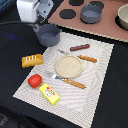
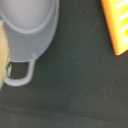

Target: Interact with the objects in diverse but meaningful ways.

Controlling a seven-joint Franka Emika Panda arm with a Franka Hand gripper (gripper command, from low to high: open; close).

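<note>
My gripper (image 1: 39,24) hangs at the exterior view's upper left, just above and beside a grey-blue pot (image 1: 49,35) that stands at the mat's far corner. I cannot make out its fingers. The wrist view shows that pot (image 2: 30,25) with its loop handle (image 2: 22,77), and the edge of the golden bread loaf (image 2: 117,25). Beside the mat lies the bread loaf; on the mat lie a red tomato (image 1: 34,80), a yellow packet (image 1: 49,93), a tan plate (image 1: 68,66), a brown sausage (image 1: 80,47) and two pieces of orange-handled cutlery (image 1: 74,82), (image 1: 86,58).
A toy stove board (image 1: 107,25) with black burners sits at the back, carrying a second grey-blue pot (image 1: 91,14). A beige bowl (image 1: 123,17) stands at the exterior view's far right. The patterned mat (image 1: 95,95) lies on a dark table.
</note>
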